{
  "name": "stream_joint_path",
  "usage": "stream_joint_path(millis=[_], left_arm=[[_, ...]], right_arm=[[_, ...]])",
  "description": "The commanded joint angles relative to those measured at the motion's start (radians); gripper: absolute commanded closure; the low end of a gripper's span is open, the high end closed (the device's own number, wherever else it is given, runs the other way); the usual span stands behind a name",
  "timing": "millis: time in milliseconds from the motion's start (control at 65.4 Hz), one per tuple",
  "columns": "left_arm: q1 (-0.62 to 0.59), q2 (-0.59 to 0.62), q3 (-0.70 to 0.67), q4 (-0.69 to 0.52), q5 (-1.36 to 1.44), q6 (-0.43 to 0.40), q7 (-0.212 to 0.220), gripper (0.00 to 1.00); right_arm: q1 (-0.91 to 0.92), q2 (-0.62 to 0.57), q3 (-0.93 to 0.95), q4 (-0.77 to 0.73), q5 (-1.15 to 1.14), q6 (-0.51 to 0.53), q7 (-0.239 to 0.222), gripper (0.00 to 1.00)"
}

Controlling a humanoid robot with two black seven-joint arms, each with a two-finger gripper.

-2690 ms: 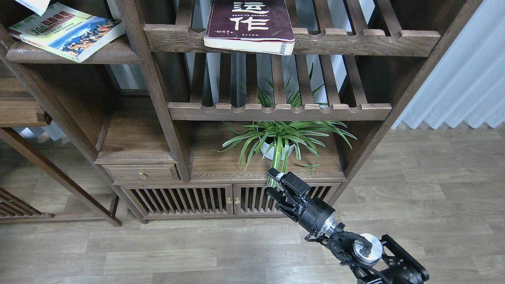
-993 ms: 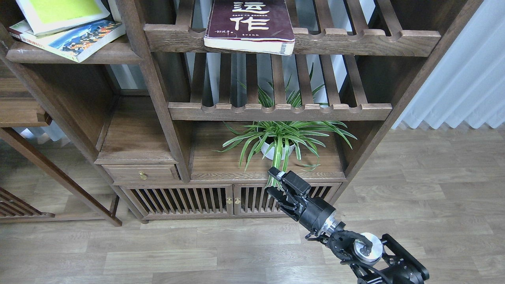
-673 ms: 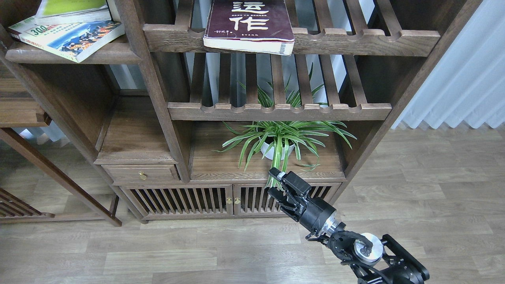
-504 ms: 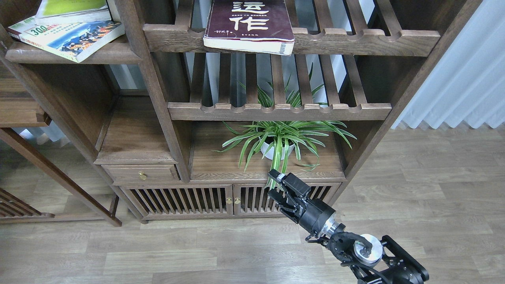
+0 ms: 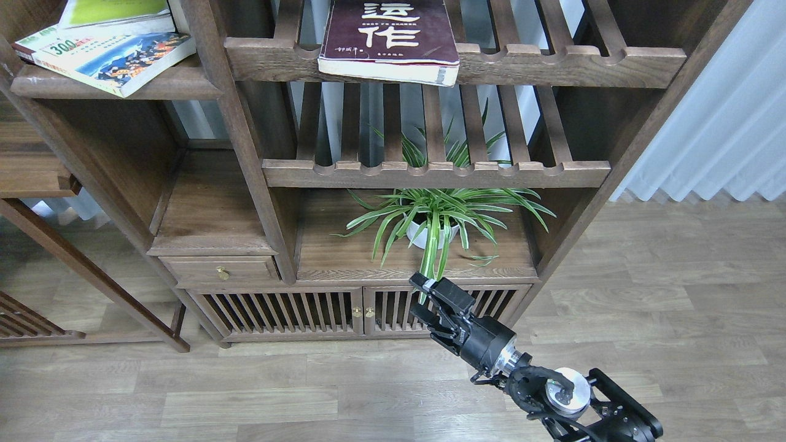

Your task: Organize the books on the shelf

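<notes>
Head view: a dark wooden bookcase seen from above.
Just changed: the lime-yellow book (image 5: pixel 113 12), tilted in the air earlier, now lies flat on the cream "300" book (image 5: pixel 104 55); that placement looks finished.
Shelf (image 5: pixel 110 86): carries those two stacked books at upper left.
Maroon book (image 5: pixel 388 38): alone on the slatted shelf (image 5: pixel 454 61), apparently the next one to move.
Right tool (image 5: pixel 424 302): low before the cabinet doors (image 5: pixel 319 313), fingers apart, empty.
Left tool: out of sight.
Pot (image 5: pixel 430 233): holds a spider plant.
</notes>
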Motion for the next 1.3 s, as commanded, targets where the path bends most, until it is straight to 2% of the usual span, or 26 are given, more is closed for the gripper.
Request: stream_joint_path(millis=[0,138,397,535,993,1207,1223,1284], left_arm=[[-0.009,-0.032,-0.001,-0.014,-0.004,0.0,0.0,0.0],[-0.047,-0.105,-0.007,-0.014,-0.003,0.0,0.0,0.0],[-0.193,-0.271,0.007,-0.014,0.006,0.0,0.0,0.0],[-0.266,-0.406,0.007,-0.013,0.009,0.0,0.0,0.0],[-0.282,-0.681,0.007,-0.002,0.011,0.0,0.0,0.0],[-0.28,-0.834,0.007,0.001,0.011,0.0,0.0,0.01],[-0.279,-0.883,0.007,0.001,0.011,0.0,0.0,0.01],[-0.274,-0.926,0.005,0.004,0.011,0.0,0.0,0.01]], right_arm=[[-0.005,0.0,0.0,0.002,0.001,0.002,0.0,0.04],[-0.009,0.0,0.002,0.003,0.001,0.002,0.0,0.03],[-0.011,0.0,0.003,0.003,0.001,0.002,0.0,0.02],[-0.009,0.0,0.005,0.006,0.001,0.002,0.0,0.02],[-0.008,0.0,0.015,0.005,0.001,0.002,0.0,0.02],[-0.008,0.0,0.017,0.003,0.003,0.002,0.0,0.01],[-0.008,0.0,0.019,0.003,0.003,0.005,0.0,0.01],[-0.008,0.0,0.026,0.003,0.004,0.008,0.0,0.01]])
